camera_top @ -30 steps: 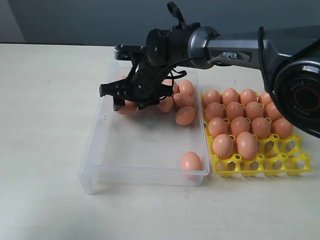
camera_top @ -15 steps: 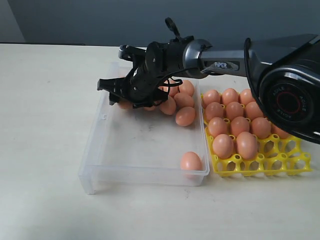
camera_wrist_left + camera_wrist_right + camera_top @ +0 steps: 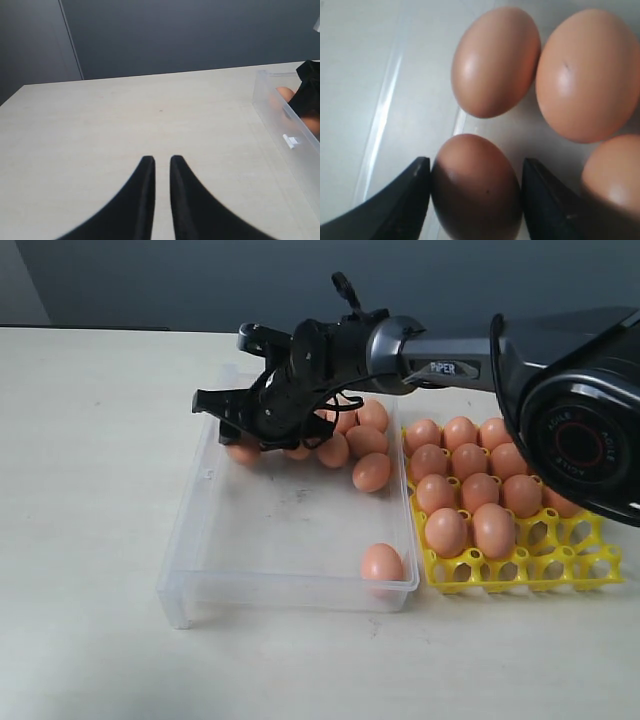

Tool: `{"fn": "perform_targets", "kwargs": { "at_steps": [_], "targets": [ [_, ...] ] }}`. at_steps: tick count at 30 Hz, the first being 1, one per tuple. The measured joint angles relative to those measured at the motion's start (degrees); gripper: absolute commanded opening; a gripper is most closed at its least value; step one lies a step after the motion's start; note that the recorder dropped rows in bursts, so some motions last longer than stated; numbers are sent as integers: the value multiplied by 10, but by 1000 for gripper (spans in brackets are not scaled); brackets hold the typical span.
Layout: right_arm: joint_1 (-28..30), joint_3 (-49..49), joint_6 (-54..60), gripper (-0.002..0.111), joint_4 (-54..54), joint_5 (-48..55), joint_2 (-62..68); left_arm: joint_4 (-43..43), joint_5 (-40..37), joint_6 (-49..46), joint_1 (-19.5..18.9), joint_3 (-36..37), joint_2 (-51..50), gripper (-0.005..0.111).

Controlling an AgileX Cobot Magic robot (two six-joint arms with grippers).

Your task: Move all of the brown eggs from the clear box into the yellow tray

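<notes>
— Pale beige tabletop (image 3: 90,490) under a dark grey wall (image 3: 150,280): this is where we work. How far are we with the task?

— A bit over half, in our judgement. The bright yellow plastic egg tray (image 3: 560,565) stands on the right, and the matte orange-brown oval eggs (image 3: 468,460) fill its far rows. We count about fourteen there, though the arm hides some. The near row of cups is empty, and also part of the row behind it.

— And the shallow clear plastic box (image 3: 290,525)?

— It lies just left of the tray. A cluster of perhaps ten eggs (image 3: 367,440) sits at its far end, partly hidden, and one single egg (image 3: 381,563) lies in the near right corner.

— What about the right gripper (image 3: 476,172)?

— It reaches across to the far left corner of the box. Its black jaws stand one on each side of an egg (image 3: 470,200) that lies on the box floor, right against its sides. Whether they squeeze it already, we cannot tell.

— And the left gripper (image 3: 161,160)?

— It hangs over bare table to the left of the box, its fingers almost together, with nothing between them.

— So what is left for us?

— We think about eleven eggs must go over, one by one. The free cups seem too few for them.
</notes>
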State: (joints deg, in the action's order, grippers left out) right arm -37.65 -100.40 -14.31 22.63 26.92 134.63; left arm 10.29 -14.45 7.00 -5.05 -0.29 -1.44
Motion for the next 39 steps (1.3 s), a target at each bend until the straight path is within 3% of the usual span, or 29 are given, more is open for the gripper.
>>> {"fn": "perform_targets", "kwargs": {
  "at_steps": [13,16,22,26,29,32,39],
  "targets": [
    [0,42,-45,8,-154,42,-112,0,0,0,0,0,0,12],
    [0,113,-76,8,-189,-10,-165,0,0,0,0,0,0,12],
    [2,415,-112,8,-189,-269,-366,0,0,0,0,0,0,12],
    [31,566,-113,8,-161,-379,-484,0,0,0,0,0,0,12],
    [70,656,-64,8,-122,-431,-563,0,0,0,0,0,0,12],
    [117,740,29,-1,-35,-454,-636,0,0,0,0,0,0,12],
    [127,866,79,-1,52,-522,-666,0,0,0,0,0,0,12]
  ]
}}
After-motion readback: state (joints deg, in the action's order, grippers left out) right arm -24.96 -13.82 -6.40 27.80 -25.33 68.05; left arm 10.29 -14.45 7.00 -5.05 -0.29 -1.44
